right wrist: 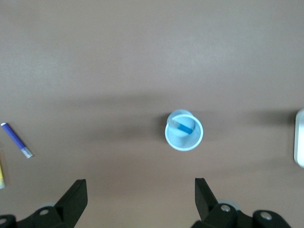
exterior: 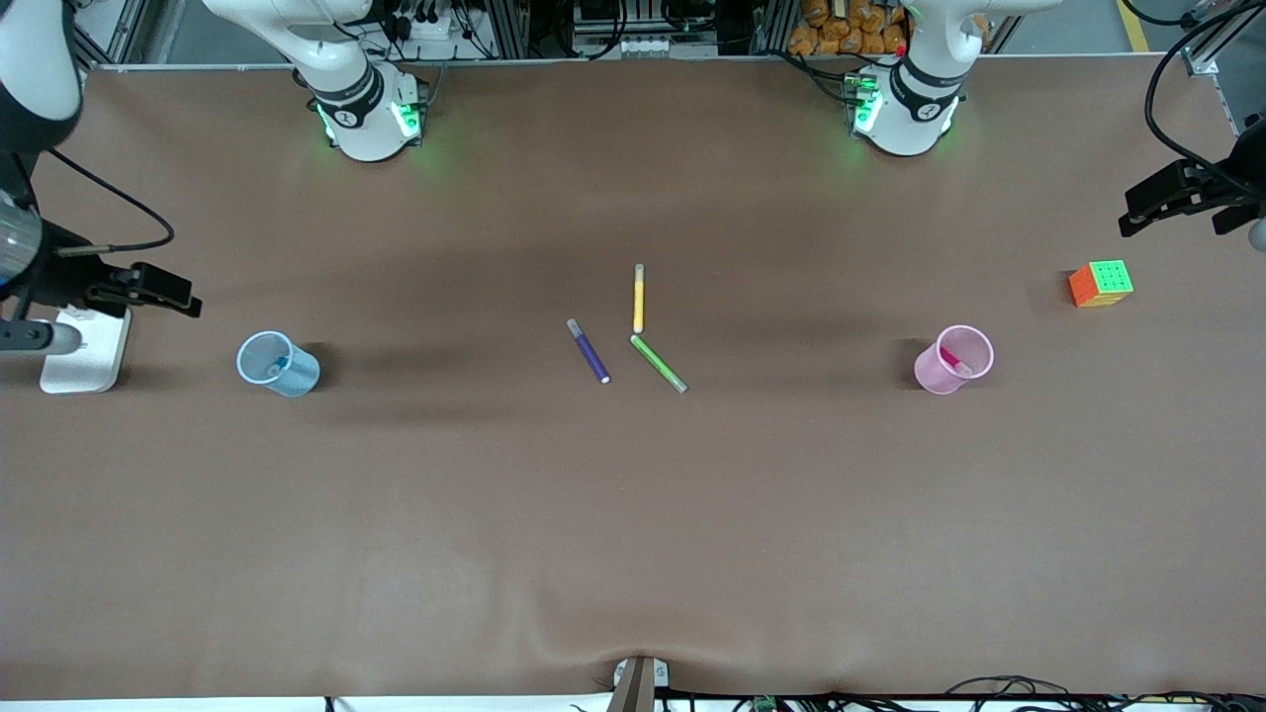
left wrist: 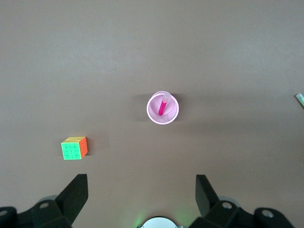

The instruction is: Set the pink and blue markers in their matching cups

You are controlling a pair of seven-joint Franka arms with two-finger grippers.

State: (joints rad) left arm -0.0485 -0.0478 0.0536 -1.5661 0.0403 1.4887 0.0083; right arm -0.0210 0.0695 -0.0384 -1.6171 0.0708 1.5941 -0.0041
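While both arms are high over the surface (exterior: 633, 554), left end effector (left wrist: 141, 190) and right end effector (right wrist: 140, 191) gape empty, tips cropped. Pink marker (left wrist: 163, 104) stands in pink cup (left wrist: 153, 115); blue marker (right wrist: 183, 127), partly hidden, in blue cup (right wrist: 176, 142).

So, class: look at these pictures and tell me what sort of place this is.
Probably a robotics lab bench: two robot arm bases are fixed along one edge of a brown-covered table, with cables and equipment racks above it in the front view, and staged props such as the pink cup and a puzzle cube.
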